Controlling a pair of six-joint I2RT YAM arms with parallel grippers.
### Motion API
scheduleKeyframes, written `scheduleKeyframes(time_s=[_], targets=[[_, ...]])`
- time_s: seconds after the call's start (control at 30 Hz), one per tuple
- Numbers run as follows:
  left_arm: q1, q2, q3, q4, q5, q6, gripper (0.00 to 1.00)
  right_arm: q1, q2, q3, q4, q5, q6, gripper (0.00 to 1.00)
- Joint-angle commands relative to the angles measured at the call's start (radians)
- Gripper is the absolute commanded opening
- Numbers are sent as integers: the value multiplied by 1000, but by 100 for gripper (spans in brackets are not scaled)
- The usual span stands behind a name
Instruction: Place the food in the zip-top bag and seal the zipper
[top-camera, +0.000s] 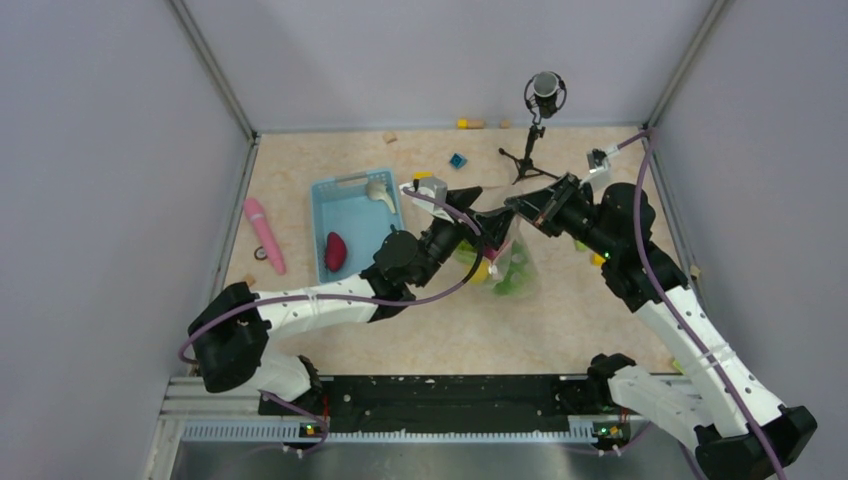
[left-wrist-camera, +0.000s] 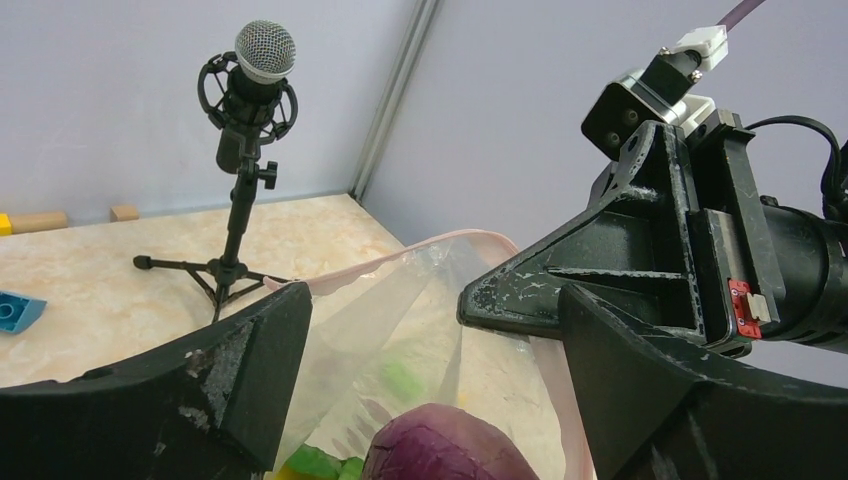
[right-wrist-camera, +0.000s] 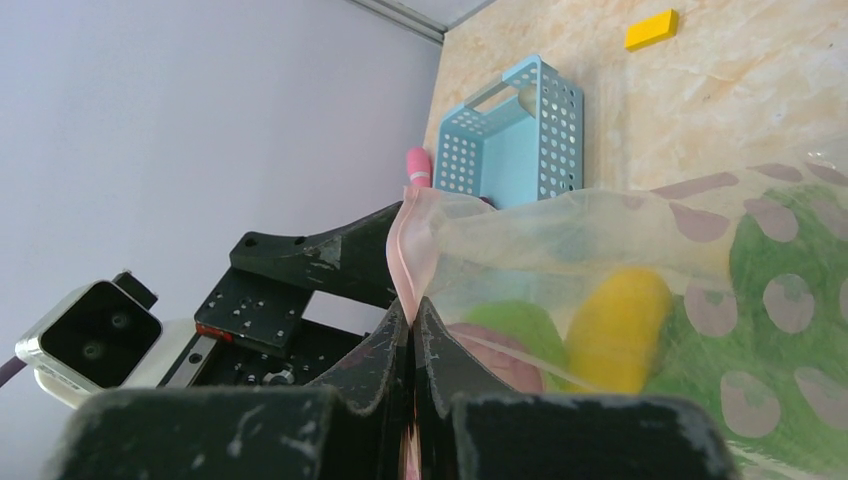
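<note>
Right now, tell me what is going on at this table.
The right gripper is shut on the zip-top bag at its pink zipper, holding the mouth up. The left gripper stands open over that mouth, with a red-purple piece between its fingers, ungripped. Green lettuce and a yellow citrus are inside the bag. A dark red piece lies in the light blue basket, and the zipper is not sealed.

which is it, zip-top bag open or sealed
Open. The zip-top bag's zipper gapes in a loop above the food, the right gripper pinching one lip.
</note>
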Motion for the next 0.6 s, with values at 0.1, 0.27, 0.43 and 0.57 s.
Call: scheduleKeyframes(time_s=[0.1, 0.27, 0.43, 0.57], targets=[[-12, -97, -4, -154, 34, -5, 99, -6, -42, 58, 117, -12, -2, 0], [-12, -220, 35, -378, 3, 8, 99, -9, -42, 54, 107, -12, -14, 0], [-9, -308, 54, -642, -272, -15, 99, -9, -38, 57, 93, -16, -35, 0], [2, -323, 74, -810, -326, -53, 99, -9, -27, 65, 72, -26, -53, 0]])
